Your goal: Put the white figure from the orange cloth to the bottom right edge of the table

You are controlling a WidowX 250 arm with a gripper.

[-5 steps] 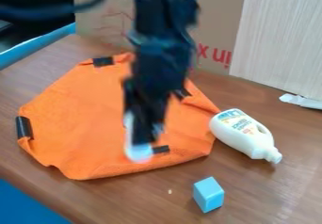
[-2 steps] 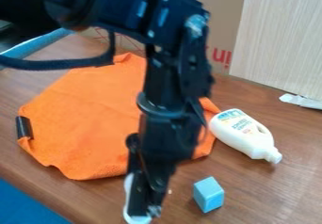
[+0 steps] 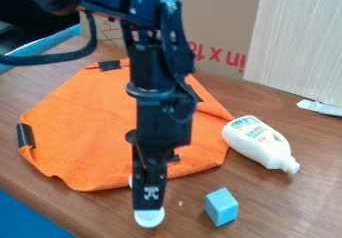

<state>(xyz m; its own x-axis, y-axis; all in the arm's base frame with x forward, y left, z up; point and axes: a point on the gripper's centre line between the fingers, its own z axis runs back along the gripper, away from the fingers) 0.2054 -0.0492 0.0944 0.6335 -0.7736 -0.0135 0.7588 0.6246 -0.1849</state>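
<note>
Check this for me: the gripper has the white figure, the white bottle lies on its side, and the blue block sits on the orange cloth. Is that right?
Not quite: the camera view shows the blue block on the bare wooden table, off the orange cloth. The gripper does have the white figure, and the white bottle lies on its side.

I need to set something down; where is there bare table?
Bare table lies right of the blue block, below the bottle; another patch separates bottle and pale board. It's crowded at the cloth's near edge, with gripper and white figure.
</note>
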